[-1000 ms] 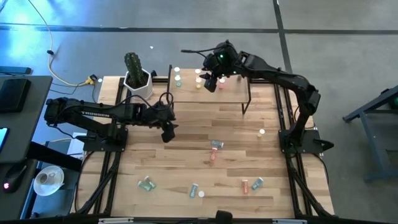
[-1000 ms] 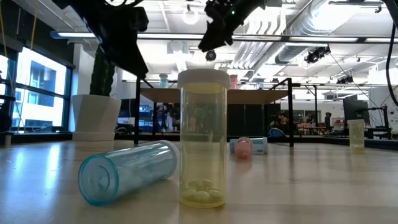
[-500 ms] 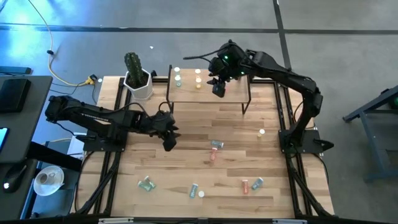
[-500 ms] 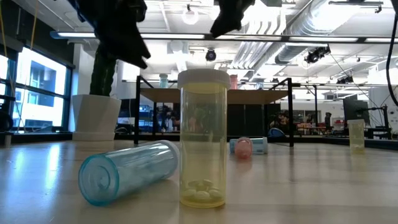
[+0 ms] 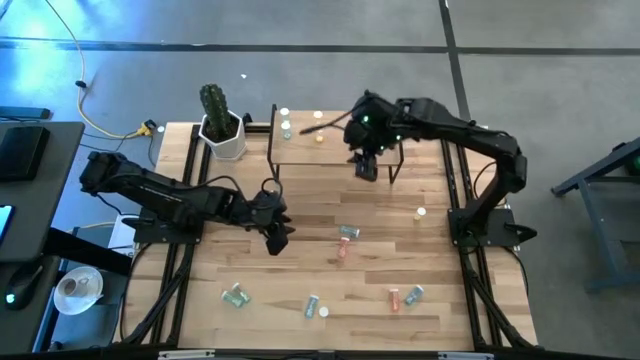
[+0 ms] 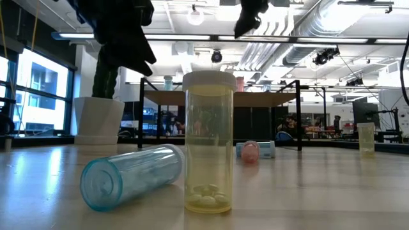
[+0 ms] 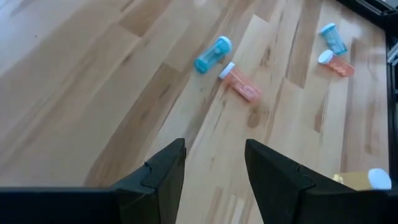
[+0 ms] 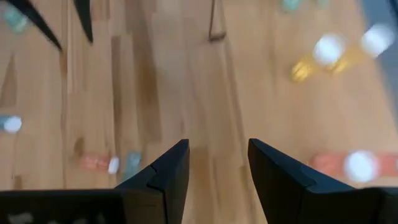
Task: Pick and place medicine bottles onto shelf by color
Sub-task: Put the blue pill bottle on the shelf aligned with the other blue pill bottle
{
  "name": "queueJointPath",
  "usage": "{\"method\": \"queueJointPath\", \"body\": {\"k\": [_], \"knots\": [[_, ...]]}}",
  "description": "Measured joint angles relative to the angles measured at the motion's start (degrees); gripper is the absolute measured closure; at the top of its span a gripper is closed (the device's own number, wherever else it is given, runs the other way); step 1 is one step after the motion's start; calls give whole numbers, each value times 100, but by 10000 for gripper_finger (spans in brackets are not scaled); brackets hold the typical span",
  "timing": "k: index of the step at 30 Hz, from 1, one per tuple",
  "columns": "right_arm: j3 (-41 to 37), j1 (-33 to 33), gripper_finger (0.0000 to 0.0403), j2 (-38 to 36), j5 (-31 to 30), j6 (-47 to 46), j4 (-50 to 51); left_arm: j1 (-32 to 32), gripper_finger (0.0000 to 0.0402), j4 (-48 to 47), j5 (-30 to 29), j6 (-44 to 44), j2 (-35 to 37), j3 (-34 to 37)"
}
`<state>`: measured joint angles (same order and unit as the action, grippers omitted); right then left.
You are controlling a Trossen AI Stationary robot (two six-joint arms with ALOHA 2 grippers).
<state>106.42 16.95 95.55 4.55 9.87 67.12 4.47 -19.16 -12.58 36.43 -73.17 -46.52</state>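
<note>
Nearest the low camera, a yellow bottle (image 6: 208,142) is seen standing upright on the table (image 5: 300,200), its white cap on top and a few pills at the bottom. Just beside it, a blue bottle (image 6: 131,175) lies on its side. Farther back, a pink bottle (image 6: 249,151) and a teal one lie together in front of the shelf (image 6: 217,98).

From above, several bottles are scattered over the near half of the table: two green bottles (image 5: 236,295) lying down, a teal and pink pair (image 5: 346,238) near the middle, and another pink and teal pair (image 5: 405,296) toward the right. A lone white-capped bottle (image 5: 421,211) stands near the right edge.

The left gripper (image 5: 277,236) is held over the middle of the table, close to the teal and pink pair. Its fingers (image 7: 163,174) are parted by a moderate gap and nothing is held between them.

The shelf (image 5: 310,135) stands at the far edge, beside a white pot with a cactus (image 5: 218,120). A few bottles are placed on its top; their colours are hard to tell from above, though two look yellow. The right gripper (image 5: 366,166) is positioned at the shelf's front right part. Its fingers (image 8: 163,173) are likewise partly open and empty.
</note>
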Motion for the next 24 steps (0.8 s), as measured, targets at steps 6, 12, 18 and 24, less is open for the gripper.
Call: {"method": "queueJointPath", "body": {"k": [6, 12, 18, 24], "knots": [[-1635, -373, 247, -771, -110, -708, -939, -2, 245, 36, 219, 134, -35, 4], [-3106, -835, 247, -1731, -1082, -1590, -1909, 142, 245, 92, 356, 334, -35, 4], [-4283, -1294, 247, -2486, -1372, -2482, -2613, 464, 245, 512, 641, 775, -36, 3], [-5019, -1730, 247, -2878, -1393, -3077, -3046, 910, 245, 562, 774, 987, -35, -469]]}}
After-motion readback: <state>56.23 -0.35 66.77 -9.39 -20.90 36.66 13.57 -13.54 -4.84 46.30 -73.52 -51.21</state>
